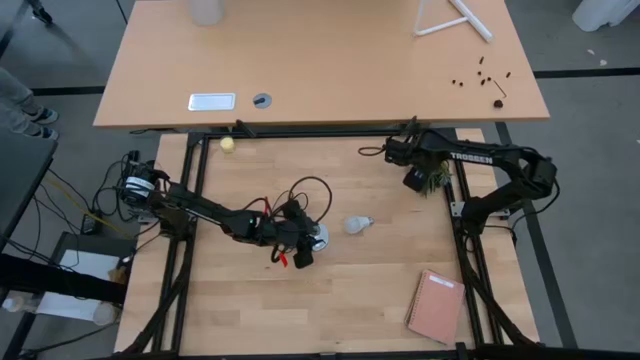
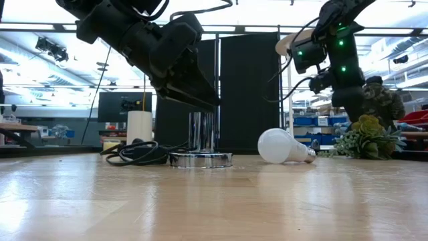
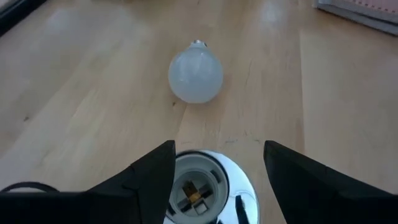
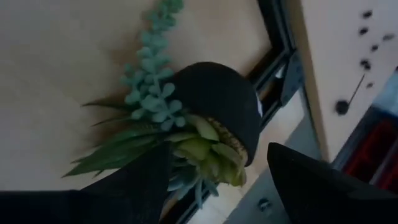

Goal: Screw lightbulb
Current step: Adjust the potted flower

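Frosted pear-shaped lightbulb [image 1: 358, 225] lies sideways on wood-grain table [image 1: 380, 290] beside chrome socket [image 1: 316, 237].

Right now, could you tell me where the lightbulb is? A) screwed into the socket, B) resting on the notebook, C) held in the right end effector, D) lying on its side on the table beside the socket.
D: the lightbulb lies on its side on the table, apart from the socket that the left end effector straddles, while the right end effector hovers by the plant.
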